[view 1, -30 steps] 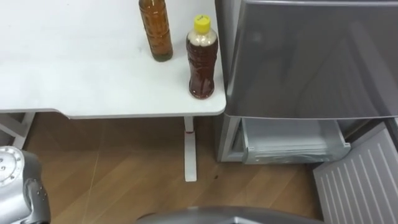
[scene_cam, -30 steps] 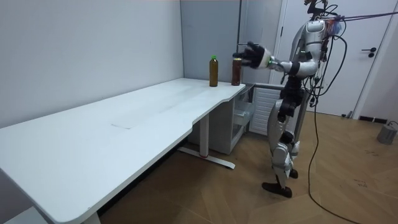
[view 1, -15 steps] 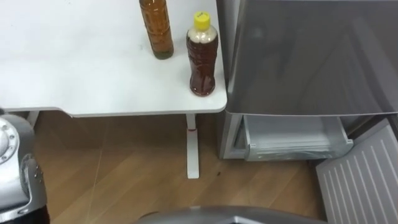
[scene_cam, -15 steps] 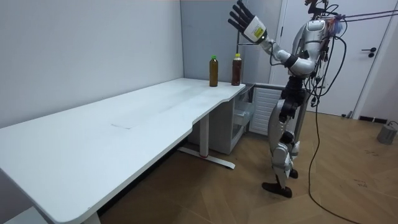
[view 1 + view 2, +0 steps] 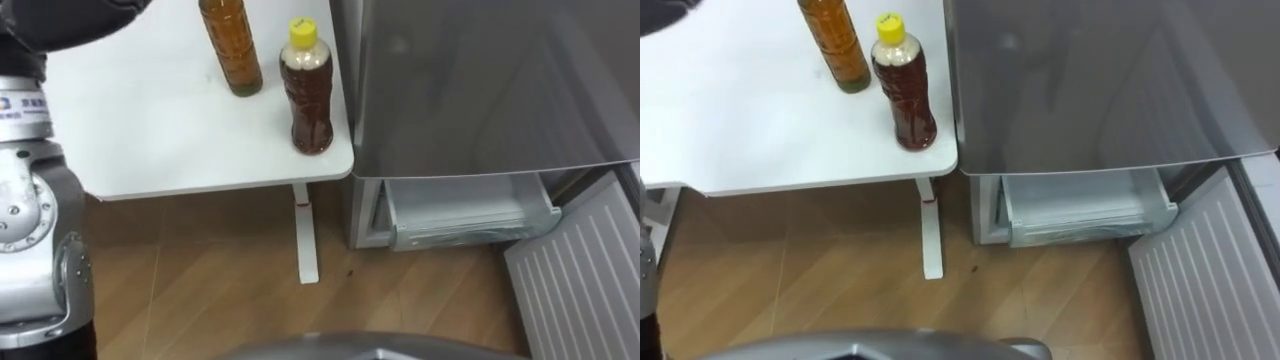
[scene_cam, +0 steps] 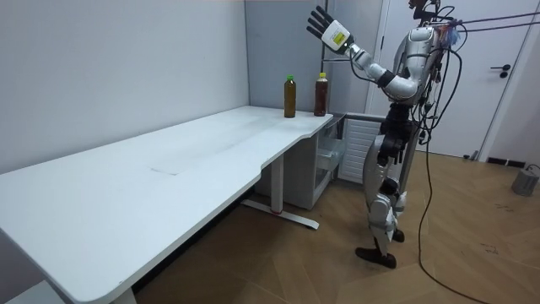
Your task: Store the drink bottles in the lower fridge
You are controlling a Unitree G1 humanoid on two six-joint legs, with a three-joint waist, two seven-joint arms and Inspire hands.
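Observation:
Two drink bottles stand at the white table's [image 5: 150,130] corner beside the fridge. One holds dark tea and has a yellow cap [image 5: 305,90], [image 6: 321,95]. The other holds amber drink [image 5: 230,50] and has a green cap [image 6: 289,95]. My left hand [image 6: 325,25] is raised high above and past the bottles, open with spread fingers and holding nothing. Its dark edge shows at the top left [image 5: 70,18] of the left eye view. I stand on the wooden floor facing the table corner and the fridge.
The grey fridge [image 5: 480,80] stands right of the table. Its lower compartment is open, showing a pale drawer [image 5: 465,210], and the lower door [image 5: 580,270] is swung out to the right. A table leg [image 5: 305,235] stands near the drawer.
My left arm has swung up from bottle height beside the bottles to well above them, hand staying open. The eye view has shifted slightly; the bottles have not moved.

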